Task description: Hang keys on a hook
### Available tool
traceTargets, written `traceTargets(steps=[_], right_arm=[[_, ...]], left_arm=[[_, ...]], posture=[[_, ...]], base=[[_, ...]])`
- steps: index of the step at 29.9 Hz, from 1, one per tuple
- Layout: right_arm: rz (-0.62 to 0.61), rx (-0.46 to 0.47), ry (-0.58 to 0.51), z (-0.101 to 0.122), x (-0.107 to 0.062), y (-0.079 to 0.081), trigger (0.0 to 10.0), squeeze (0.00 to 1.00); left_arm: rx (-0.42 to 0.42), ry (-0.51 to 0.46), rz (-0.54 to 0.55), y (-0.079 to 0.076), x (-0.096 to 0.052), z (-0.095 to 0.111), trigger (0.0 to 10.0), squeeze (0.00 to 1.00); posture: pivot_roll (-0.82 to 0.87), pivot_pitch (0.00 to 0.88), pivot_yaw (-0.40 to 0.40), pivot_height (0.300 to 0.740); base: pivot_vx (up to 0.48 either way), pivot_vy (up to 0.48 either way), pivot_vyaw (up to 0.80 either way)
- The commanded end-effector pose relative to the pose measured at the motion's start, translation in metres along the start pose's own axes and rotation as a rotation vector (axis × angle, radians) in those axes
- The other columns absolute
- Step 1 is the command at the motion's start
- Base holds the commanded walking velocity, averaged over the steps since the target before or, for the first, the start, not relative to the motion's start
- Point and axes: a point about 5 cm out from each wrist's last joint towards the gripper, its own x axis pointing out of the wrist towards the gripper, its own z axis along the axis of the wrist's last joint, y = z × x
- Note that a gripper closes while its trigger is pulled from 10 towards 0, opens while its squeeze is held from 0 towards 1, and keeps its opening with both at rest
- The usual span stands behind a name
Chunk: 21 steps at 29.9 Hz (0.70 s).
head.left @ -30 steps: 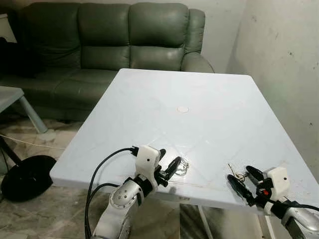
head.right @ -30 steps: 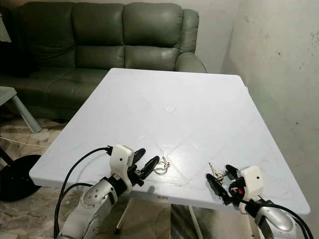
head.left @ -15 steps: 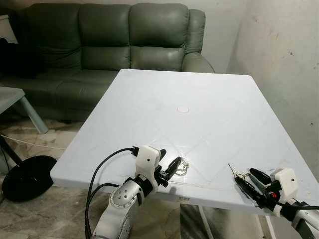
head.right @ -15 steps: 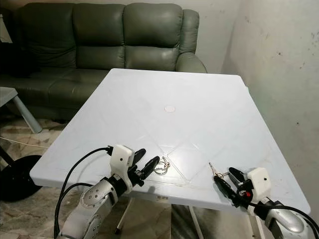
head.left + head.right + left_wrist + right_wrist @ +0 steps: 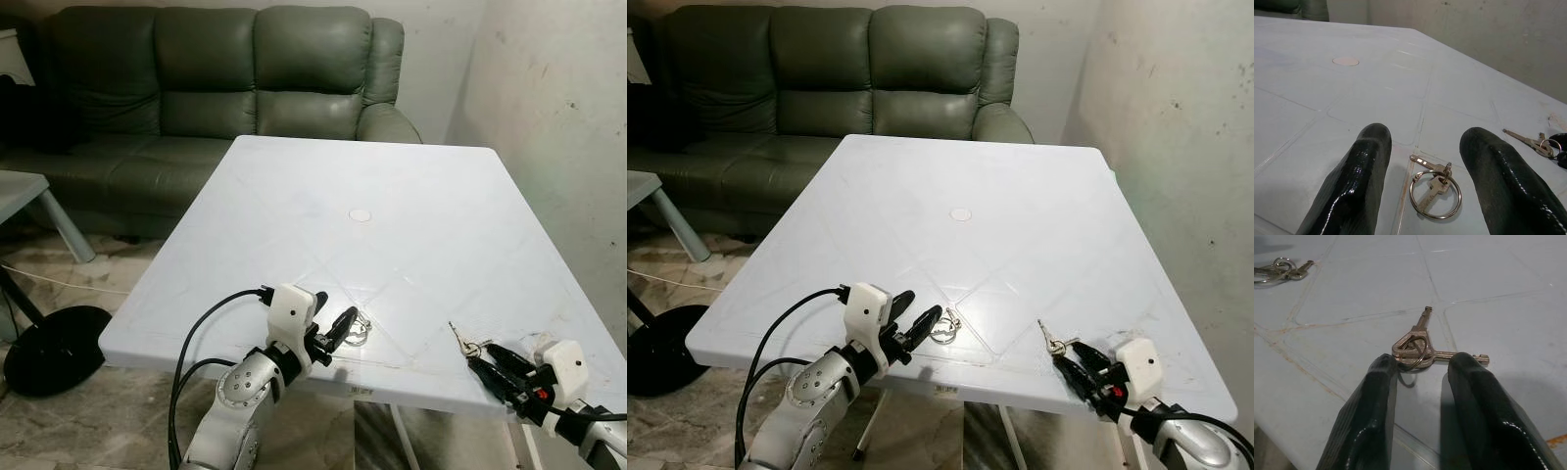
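Two sets of keys lie near the front edge of the white table. One ring of keys rests on the table just beyond my left gripper, which is open with the ring lying ahead of the gap between its fingers. The other key set lies at front right. My right gripper is low at the table's edge, open by a narrow gap. Its fingertips are right at the ring, one touching it.
A green sofa stands behind the table and a stained wall runs along the right. A round black base sits on the floor at left, beside a small table. A round cap marks the table's middle.
My right gripper has drawn back to the right, toward the table's front edge, and its fingers have narrowed around the key ring. The left gripper and its keys have not moved.
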Motion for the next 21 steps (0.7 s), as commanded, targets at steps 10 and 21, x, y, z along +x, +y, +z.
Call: traceTargets(steps=[10, 21], right_arm=[[0.024, 0.005, -0.007, 0.004, 0.008, 0.008, 10.0, 0.0], [0.039, 0.006, -0.016, 0.01, 0.014, 0.013, 10.0, 0.0]], left_arm=[[-0.005, -0.004, -0.004, -0.002, 0.002, 0.003, 10.0, 0.0], [-0.005, 0.001, -0.004, -0.002, 0.001, 0.002, 10.0, 0.0]], posture=[[-0.09, 0.01, 0.009, 0.74], [-0.09, 0.013, 0.01, 0.74]], base=[[0.0, 0.0, 0.0], [0.0, 0.0, 0.0]])
